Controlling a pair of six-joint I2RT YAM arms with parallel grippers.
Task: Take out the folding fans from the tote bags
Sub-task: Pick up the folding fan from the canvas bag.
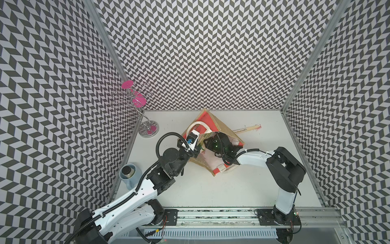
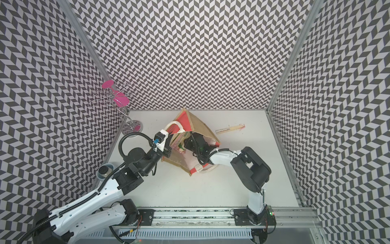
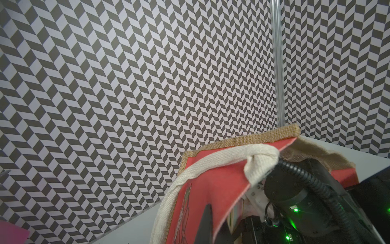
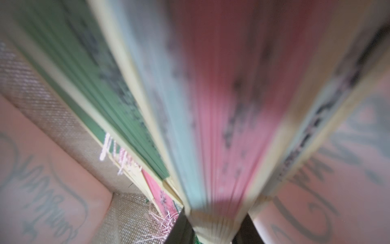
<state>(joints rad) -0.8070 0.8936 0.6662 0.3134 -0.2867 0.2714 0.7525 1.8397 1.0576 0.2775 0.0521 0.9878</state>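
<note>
My left arm (image 1: 147,190) and right arm (image 1: 253,160) both wear glossy white shells on the long links, with chunky black joint housings (image 1: 171,155) between them. A ribbed black conduit (image 1: 160,141) runs along the left one, ending by a small blue connector (image 1: 189,142) under a white wrist camera (image 1: 193,135). I see green status lights (image 3: 295,209) on the right wrist's black motor. Each base sits on a black screwed plate (image 1: 172,217) with thin red wires (image 1: 166,220). The right gripper (image 4: 212,230) shows black fingers (image 4: 181,229).

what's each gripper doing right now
left gripper: closed on the tote bag rim
right gripper: closed on a pink folding fan inside the bag
</note>
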